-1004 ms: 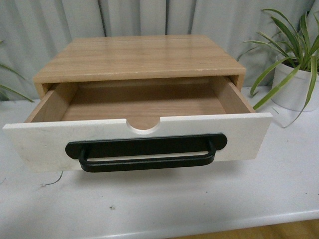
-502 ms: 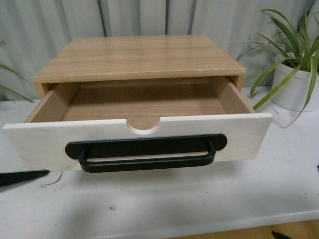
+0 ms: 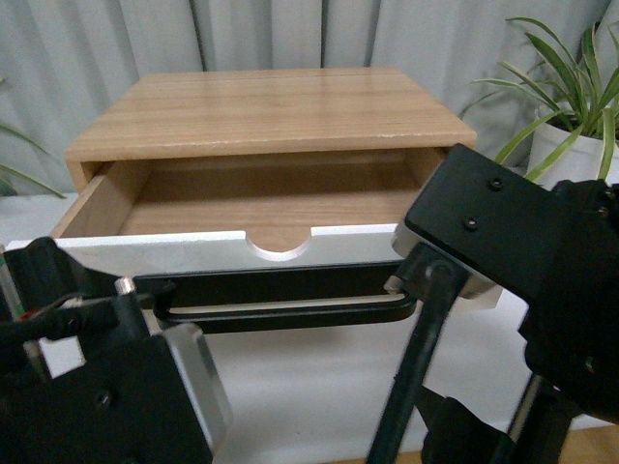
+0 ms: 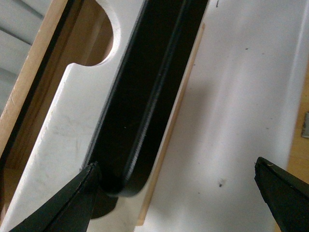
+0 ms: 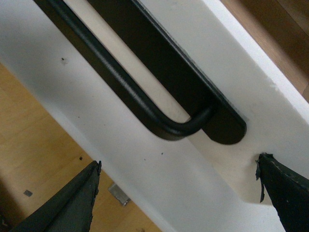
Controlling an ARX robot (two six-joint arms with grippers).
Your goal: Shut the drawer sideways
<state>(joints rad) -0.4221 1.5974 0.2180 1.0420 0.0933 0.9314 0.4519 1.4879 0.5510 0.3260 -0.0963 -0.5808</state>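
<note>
The drawer [image 3: 208, 253] stands pulled out of the light wood cabinet [image 3: 271, 111], with its wood inside showing. It has a white front, a black bar handle [image 3: 280, 300] and a semicircular notch [image 3: 280, 246]. Both arms hide the ends of the front. My left gripper [image 4: 176, 169] is open above the table by the left end of the handle [image 4: 145, 96]; one fingertip [image 4: 82, 193] lies at that end. My right gripper [image 5: 177, 162] is open by the right end of the handle [image 5: 120, 82]; one fingertip [image 5: 285, 193] lies at the front beside that end. Neither holds anything.
The cabinet sits on a white table [image 3: 319, 387]. A potted plant in a white pot [image 3: 571, 164] stands at the right, beside the cabinet. A grey curtain [image 3: 290, 34] hangs behind. The table's front edge and wood floor [image 5: 34, 150] lie below the right gripper.
Both arms have come into the front view and now stand before the drawer's two ends. The drawer has not moved.
</note>
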